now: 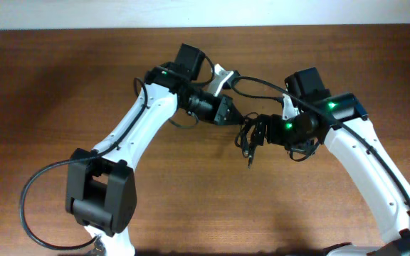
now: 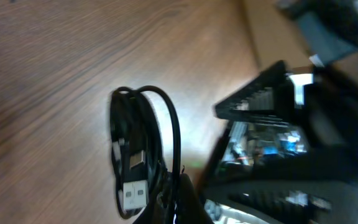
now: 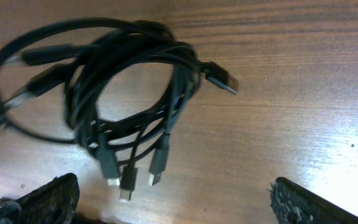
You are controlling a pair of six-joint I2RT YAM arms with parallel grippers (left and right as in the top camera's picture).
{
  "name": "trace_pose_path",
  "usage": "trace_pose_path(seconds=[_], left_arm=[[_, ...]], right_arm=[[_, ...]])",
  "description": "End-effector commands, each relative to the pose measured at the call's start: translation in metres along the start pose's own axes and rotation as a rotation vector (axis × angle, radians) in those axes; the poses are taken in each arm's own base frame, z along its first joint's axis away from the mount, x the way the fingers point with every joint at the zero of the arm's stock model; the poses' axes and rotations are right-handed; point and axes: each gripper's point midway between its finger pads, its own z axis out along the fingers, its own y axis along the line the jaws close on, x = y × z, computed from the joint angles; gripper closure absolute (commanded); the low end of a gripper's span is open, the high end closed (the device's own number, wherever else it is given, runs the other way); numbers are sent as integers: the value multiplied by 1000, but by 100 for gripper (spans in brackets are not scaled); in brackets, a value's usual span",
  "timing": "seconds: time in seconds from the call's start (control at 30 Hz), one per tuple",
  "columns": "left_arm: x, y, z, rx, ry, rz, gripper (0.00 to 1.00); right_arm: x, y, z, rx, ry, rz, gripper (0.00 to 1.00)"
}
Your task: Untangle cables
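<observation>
right claw (image 3: 174, 202) gapes wide just short of the cables (image 3: 123, 93) (a looped black bundle with plugs dangling), while left claw (image 1: 238, 116) pinches one loop, holding them over the wooden table (image 3: 303, 93).

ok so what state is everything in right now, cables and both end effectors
cables: tangled, one looped bundle, plugs loose at the ends
left end effector: seems shut on the cables
right end effector: open, fingers wide apart, gripping nothing
</observation>
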Motion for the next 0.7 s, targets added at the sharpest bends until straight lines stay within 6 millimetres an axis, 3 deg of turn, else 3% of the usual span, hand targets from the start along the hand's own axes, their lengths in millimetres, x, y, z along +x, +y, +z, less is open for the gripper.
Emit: trace_pose_path(seconds=[0.0, 0.13, 0.37, 0.53, 0.67], left_arm=[[-11, -41, -20, 198, -45, 55, 100], [-11, -68, -29, 369, -48, 66, 100], [-9, -95, -42, 542, -45, 74, 100], [-8, -101, -46, 583, -44, 75, 100], [-9, -102, -49, 595, -50, 73, 100]], right_arm=[[-8, -1, 2, 18, -31, -1, 2], [-17, -8, 1, 61, -79, 47, 2], [-30, -8, 0, 66, -134, 46, 1], [-36, -11, -1, 91, -165, 44, 2], [-38, -33, -5, 210, -196, 79, 2]])
